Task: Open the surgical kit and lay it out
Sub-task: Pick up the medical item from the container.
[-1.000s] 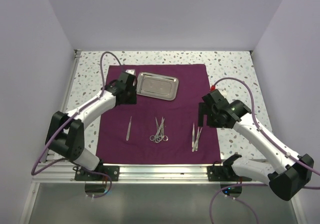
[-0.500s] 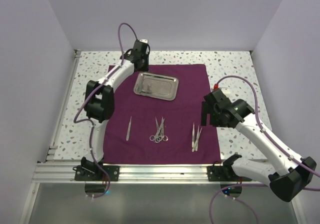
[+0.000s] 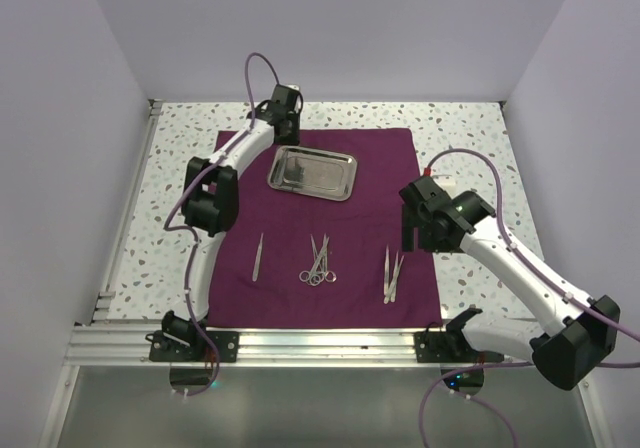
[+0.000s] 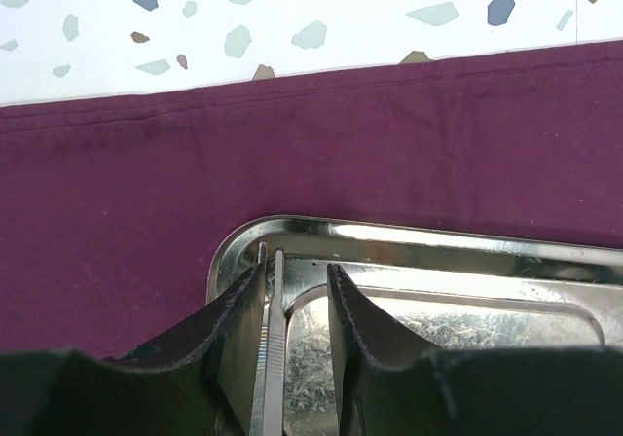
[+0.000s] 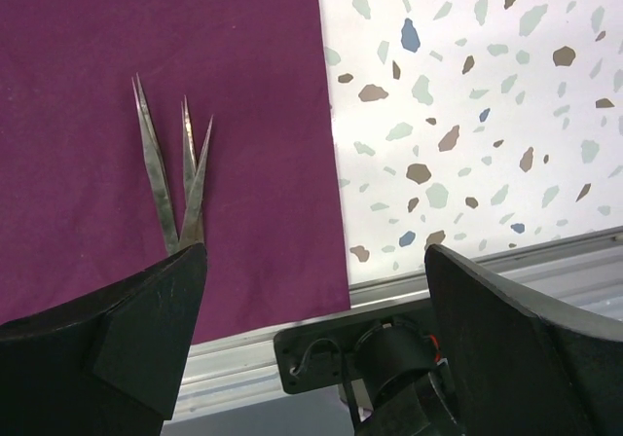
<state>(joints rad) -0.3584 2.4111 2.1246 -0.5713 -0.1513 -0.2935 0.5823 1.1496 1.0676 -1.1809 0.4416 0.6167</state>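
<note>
Large dark purple cloth [image 3: 360,198] is covering the speckled white bench [image 3: 470,128] between lilac walls [image 3: 330,28]; left gripper [image 4: 297,271], narrow, grip unclear, is hovering over the small shiny rectangular steel tray [image 4: 438,239] near the far edge; right gripper [image 5: 316,251] is gaping wide.

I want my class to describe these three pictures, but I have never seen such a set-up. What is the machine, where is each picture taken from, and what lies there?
Two robot arms are bolted to a speckled table. The wide picture comes from a fixed camera above them; the two close-ups come from cameras on their wrists. A purple cloth lies spread out, bearing a steel tray, ring-handled scissors, single tweezers and, furthest right, three tweezers. The left tool hangs over the tray, fingers apart, a slim steel instrument between them, not clamped. The right tool, wide open, holds nothing.
</note>
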